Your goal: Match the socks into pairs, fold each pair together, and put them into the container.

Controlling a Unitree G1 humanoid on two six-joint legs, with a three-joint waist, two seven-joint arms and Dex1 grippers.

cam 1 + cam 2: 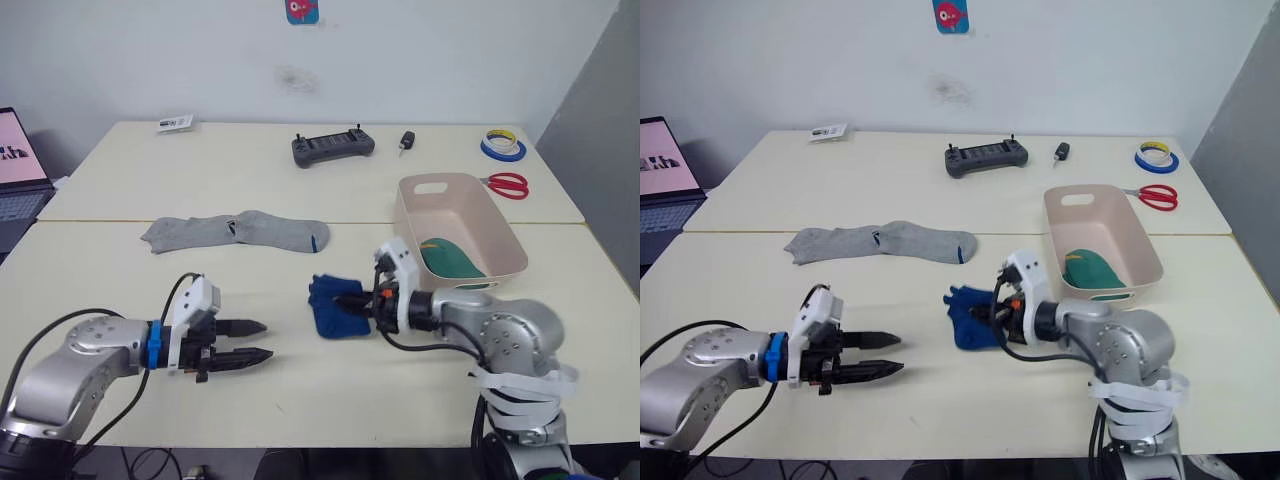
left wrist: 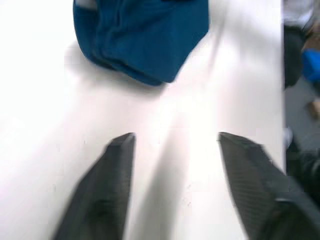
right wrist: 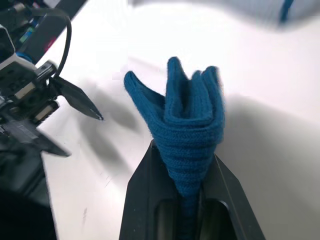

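A: What is the right gripper doing?

B: It is clamped on the folded blue socks. The wrist view shows the bundle pinched between its two black fingers, with the layers fanning out past the tips. Gripping all the layers at once is probably what keeps the fold from springing apart.

A: And the left gripper?

B: Its fingers are spread with nothing between them. It sits low over the table, and the blue bundle lies ahead of its tips, apart from them. It looks to be out of the way while the right arm carries the bundle.

A: Where is the bin from the right gripper?

B: Behind and to the outer side of it, near its wrist. A green sock bundle already lies in the bin's near end, so the green pair looks finished.

A: So the blue pair goes in next?

B: Most likely. The arm would have to lift the bundle over the bin's near wall and swing it outward before letting go. If the grip slackens early, the fold may open.

A: What is left?

B: The grey socks lie flat, end to end, well beyond the left gripper toward the far side of the table. They are not folded yet.
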